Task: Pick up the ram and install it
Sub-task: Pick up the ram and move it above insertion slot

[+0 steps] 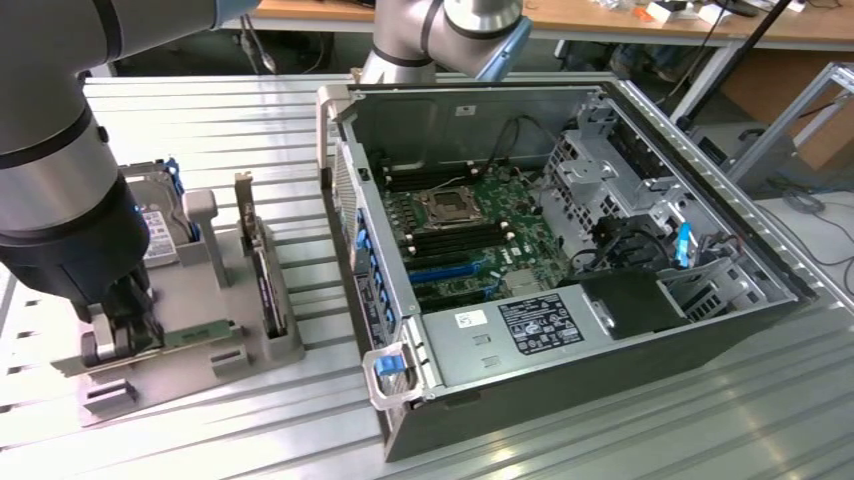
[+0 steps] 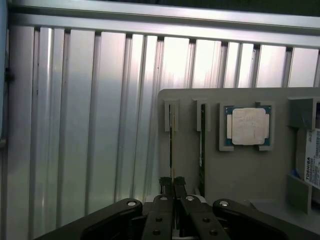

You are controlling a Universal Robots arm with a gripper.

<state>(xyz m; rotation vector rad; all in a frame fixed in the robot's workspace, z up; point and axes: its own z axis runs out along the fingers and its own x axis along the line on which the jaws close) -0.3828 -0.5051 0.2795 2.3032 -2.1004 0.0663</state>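
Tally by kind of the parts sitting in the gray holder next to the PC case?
ram sticks: 2, one of them pinched in the gripper
CPU: 1
hard drive: 1
expansion card: 1
Total: 5
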